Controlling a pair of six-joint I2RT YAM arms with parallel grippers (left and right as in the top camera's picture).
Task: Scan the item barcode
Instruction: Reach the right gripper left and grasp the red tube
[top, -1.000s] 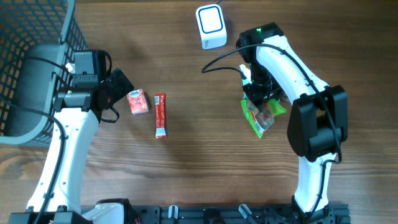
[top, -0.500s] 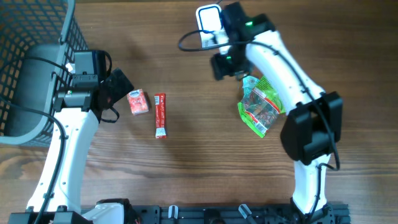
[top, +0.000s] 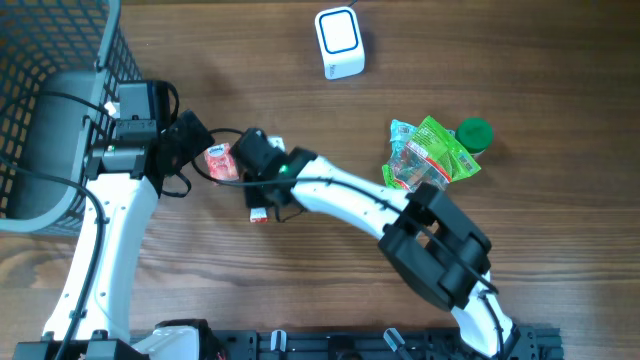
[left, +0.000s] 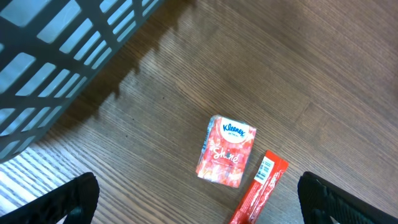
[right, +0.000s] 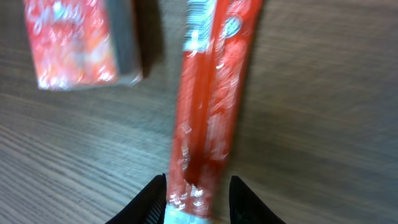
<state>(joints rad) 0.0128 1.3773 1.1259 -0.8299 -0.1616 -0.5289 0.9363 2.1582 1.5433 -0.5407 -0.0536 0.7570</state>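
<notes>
A red stick packet lies flat on the wooden table, its barcode end pointing away from me. My right gripper hangs over its near, white-tipped end with one finger on each side and a gap still showing; it is open. In the overhead view the right gripper covers most of the stick. The white barcode scanner stands at the back. My left gripper is wide open above the table, near a red tissue pack and the stick.
The red tissue pack lies just left of the stick. A green snack bag and a green lid lie at the right. A dark wire basket fills the far left corner beside the left arm.
The right arm left the green bag on the table, swung past the scanner and came down to the left over the red stick. Its jaws narrowed. The left arm stayed still.
</notes>
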